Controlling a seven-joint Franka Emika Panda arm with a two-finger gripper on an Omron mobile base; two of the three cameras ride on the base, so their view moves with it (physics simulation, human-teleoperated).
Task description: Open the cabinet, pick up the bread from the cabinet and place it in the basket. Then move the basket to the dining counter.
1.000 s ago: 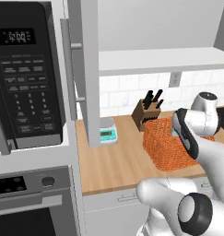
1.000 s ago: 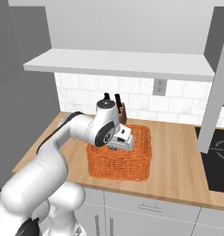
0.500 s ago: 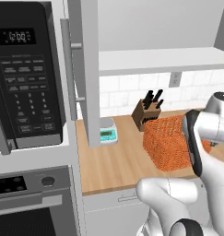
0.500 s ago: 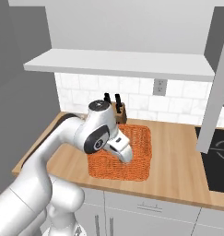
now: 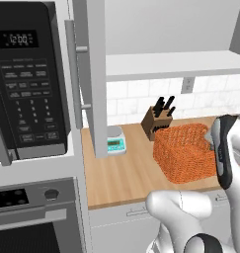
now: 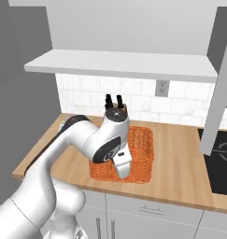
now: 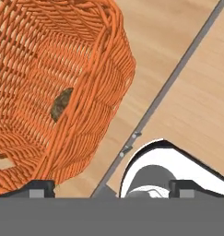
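The light, stiff wicker basket (image 7: 49, 87), holding the bread (image 7: 61, 103) near the counter's (image 5: 121, 173) front edge, has the wide-open, empty gripper (image 7: 111, 188) by its near wall.

Orange woven basket (image 5: 185, 153) (dark brown bread (image 7: 61, 103) inside) on light wood-grain counter (image 5: 121, 175).

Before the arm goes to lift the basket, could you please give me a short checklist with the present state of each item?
1. Bread inside the basket: ok, a dark lump lies behind the wicker wall.
2. Hand free of the bread: ok, open, nothing between the fingers.
3. Basket upright on the counter: ok.
4. Knife block apart from the basket: cannot tell, it stands right behind it.
5. Hand lined up on the basket rim: not ok, it sits by the near wall.
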